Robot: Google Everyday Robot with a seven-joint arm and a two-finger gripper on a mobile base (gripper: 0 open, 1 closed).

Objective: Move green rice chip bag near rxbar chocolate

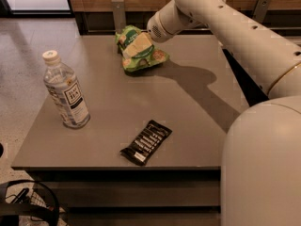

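Note:
The green rice chip bag lies crumpled at the far middle of the grey table. My gripper reaches in from the upper right and sits right on top of the bag, covering its middle. The rxbar chocolate, a small flat black wrapper with white text, lies near the table's front edge, well in front of the bag and apart from it.
A clear water bottle with a white cap stands upright at the table's left side. My white arm spans the right side of the view. A dark wall rail runs behind the table. Black cables lie on the floor at the lower left.

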